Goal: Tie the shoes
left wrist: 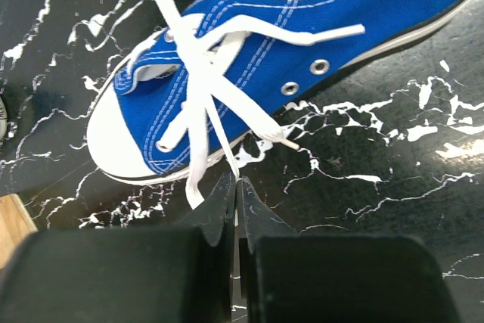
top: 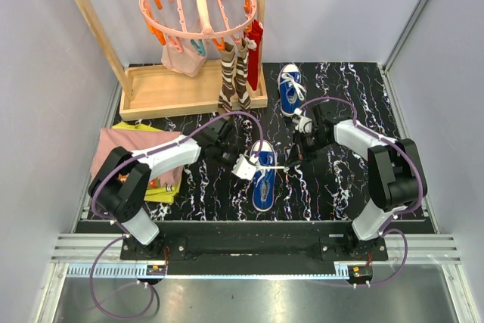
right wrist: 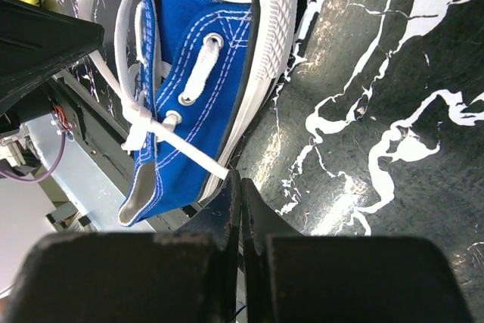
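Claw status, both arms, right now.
Left claw: closed on a white lace loop of the near shoe.
Right claw: closed on the other lace loop.

two small blue canvas sneakers with white soles stand upright on the black marbled table. the near shoe lies mid-table, lengthwise, with its white toe cap at the far end and its heel toward the near edge. its white laces form a bow over the front eyelets, one loop drawn taut to the left and another to the right. the far shoe sits well apart, further back and slightly right, its laces loose across the top.
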Controlling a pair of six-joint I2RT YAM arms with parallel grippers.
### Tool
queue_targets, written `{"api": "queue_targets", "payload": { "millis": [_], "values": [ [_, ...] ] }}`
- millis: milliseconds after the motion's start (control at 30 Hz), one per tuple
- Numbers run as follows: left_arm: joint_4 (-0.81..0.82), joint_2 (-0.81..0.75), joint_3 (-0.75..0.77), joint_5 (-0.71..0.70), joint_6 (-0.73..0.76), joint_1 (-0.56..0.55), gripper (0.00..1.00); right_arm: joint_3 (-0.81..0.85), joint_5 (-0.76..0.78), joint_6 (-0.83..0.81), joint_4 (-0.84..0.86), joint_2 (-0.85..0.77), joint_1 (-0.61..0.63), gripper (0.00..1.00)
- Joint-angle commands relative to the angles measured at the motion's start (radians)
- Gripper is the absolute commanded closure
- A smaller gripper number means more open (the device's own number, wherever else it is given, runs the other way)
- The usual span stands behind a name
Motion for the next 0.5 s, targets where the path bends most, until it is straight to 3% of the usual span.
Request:
{"api": "queue_targets", "payload": {
  "millis": [0, 167, 200, 233, 300, 333, 433, 467],
  "values": [
    [-0.014, -0.005, -0.013, -0.018, 0.023, 0.018, 1.00, 0.042, -0.007, -0.019, -0.020, 0.025, -0.015, 1.00],
    [-0.016, 0.011, 0.022, -0.011, -0.020, 0.010, 0.97, 0.084, -0.093, -0.011, -0.015, 0.040, 0.005, 1.00],
    [-0.016, 0.010, 0.030, -0.013, -0.036, 0.010, 0.80, 0.090, -0.137, -0.008, -0.017, 0.047, 0.007, 0.98],
    [-0.019, 0.010, 0.044, -0.013, -0.063, 0.010, 0.77, 0.101, -0.156, -0.003, -0.015, 0.050, 0.010, 0.79],
    [-0.020, -0.014, 0.051, -0.013, -0.095, 0.013, 0.63, 0.113, -0.188, 0.001, -0.015, 0.033, 0.011, 0.67],
    [-0.022, -0.046, 0.051, -0.008, -0.127, 0.013, 0.59, 0.118, -0.187, 0.003, -0.018, 0.024, 0.010, 0.56],
    [-0.020, -0.137, 0.045, -0.021, -0.212, 0.013, 0.45, 0.136, -0.175, -0.008, -0.024, -0.039, 0.011, 0.44],
    [-0.020, -0.162, 0.042, -0.031, -0.239, 0.016, 0.43, 0.139, -0.159, -0.012, -0.028, -0.059, 0.011, 0.35]
  ]
}}
